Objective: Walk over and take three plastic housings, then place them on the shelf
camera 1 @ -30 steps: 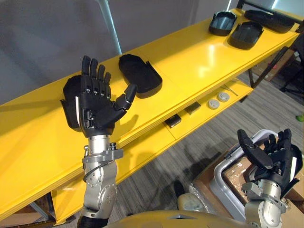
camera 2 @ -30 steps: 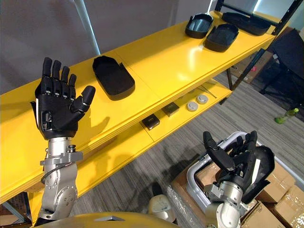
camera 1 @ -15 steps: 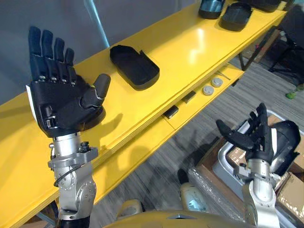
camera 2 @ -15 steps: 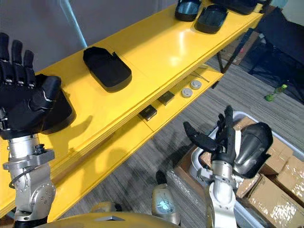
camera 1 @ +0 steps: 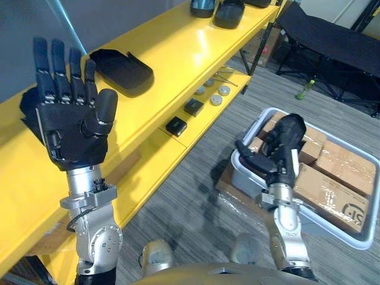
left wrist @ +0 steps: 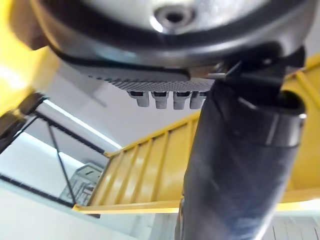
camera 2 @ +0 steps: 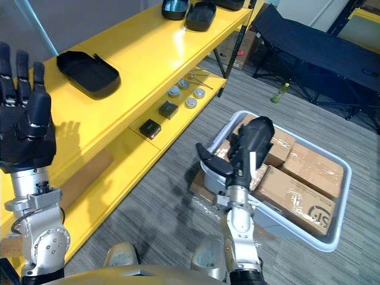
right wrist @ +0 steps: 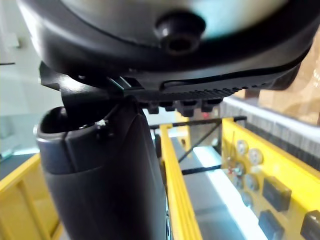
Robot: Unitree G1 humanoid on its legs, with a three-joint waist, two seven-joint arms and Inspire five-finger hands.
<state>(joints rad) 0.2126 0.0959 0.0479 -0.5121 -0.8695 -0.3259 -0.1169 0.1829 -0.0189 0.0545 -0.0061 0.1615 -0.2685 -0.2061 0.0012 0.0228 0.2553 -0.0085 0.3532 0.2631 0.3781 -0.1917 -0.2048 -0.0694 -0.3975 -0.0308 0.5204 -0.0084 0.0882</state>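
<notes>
Hands first: my left hand [camera 1: 71,122] is raised in front of the yellow shelf [camera 1: 178,59], back toward the head camera, fingers straight up and spread wide, holding nothing. My right hand [camera 1: 284,142] hangs low over the grey bin [camera 1: 356,237] of cardboard boxes [camera 1: 326,184]. I see it edge-on, thumb poking out sideways and fingers loose, nothing in it either (its own wrist view agrees).

Task stuff: one black plastic housing [camera 2: 89,72] sits hollow side up on the shelf's top board, just past my left hand. A second housing [camera 1: 27,107] peeks out from behind that hand. Way down at the far end there's a far housing [camera 2: 200,15] with its neighbour [camera 2: 175,7] right beside it.

The lower board has a small black box [camera 2: 149,128] and some round discs [camera 2: 191,102].
</notes>
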